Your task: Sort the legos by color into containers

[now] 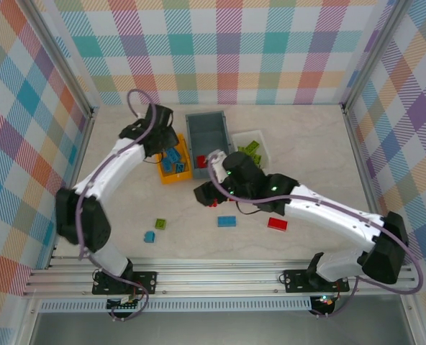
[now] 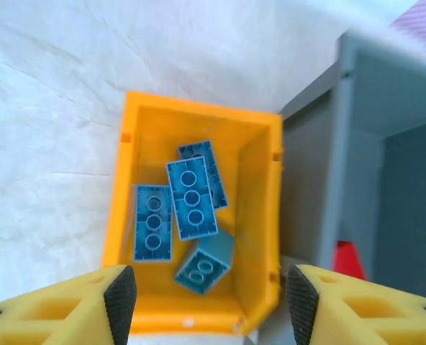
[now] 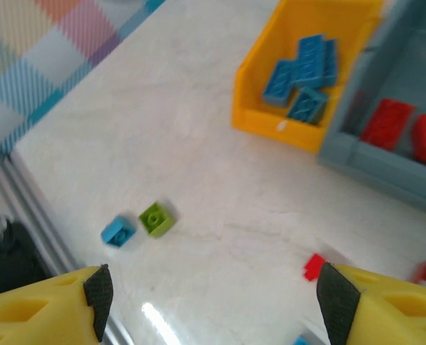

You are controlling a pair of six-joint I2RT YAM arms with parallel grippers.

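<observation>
We find many legos [image 2: 191,198] binned, several loose toward the desk's [image 1: 306,144] six o'clock; left claw [image 2: 209,295] and right claw [image 3: 213,302] gape empty.

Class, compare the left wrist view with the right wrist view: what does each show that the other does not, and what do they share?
Left wrist, not right wrist: the left gripper, open above the small orange-yellow plastic bin.
Right wrist, not left wrist: the open right gripper, a small loose blue brick beside a lime green brick on the marbled table, a loose red brick, and the plaid wall.
Both: that bin holding blue studded bricks, and the grey-blue plastic bin beside it with a red brick inside.
</observation>
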